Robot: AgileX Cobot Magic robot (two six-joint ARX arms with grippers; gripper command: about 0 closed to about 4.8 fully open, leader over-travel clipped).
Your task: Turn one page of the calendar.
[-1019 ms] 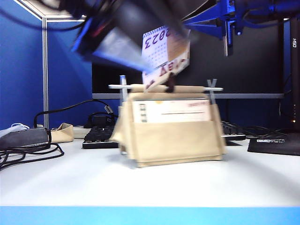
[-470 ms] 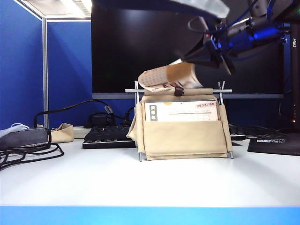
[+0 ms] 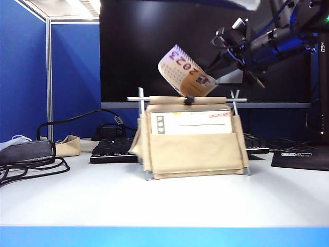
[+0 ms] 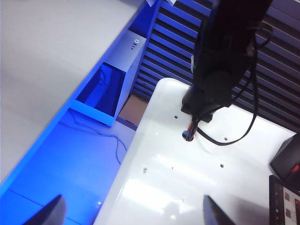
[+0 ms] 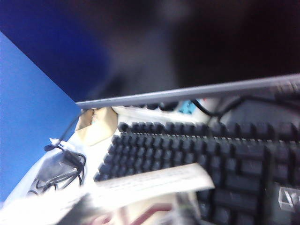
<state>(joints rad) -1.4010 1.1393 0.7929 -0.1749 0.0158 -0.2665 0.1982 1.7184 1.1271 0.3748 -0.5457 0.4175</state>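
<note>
Exterior view: right arm reaches in from upper right, slanting down-left, right gripper (image 3: 222, 77) near the top edge of the calendar (image 3: 193, 149). The page (image 3: 184, 69) is lifted off the stand, curled up and back above the top rod, "2023" printed on it; its right end sits just at the gripper tips. Can't tell if the fingers clamp it or stand apart, too dark and small there. Calendar stands mid-table w/ another sheet in the front pocket, black keyboard (image 3: 110, 149) behind it, monitor (image 3: 154, 51) at the back.

Right wrist view: blurred; the page's white edge (image 5: 150, 185) lies across the keyboard (image 5: 197, 150); fingers not clear.

Left wrist view: left gripper (image 4: 131, 213) swung away off the table, over the white robot base (image 4: 197, 168), fingertips (image 4: 47, 213) spread wide, nothing btw them.
</note>
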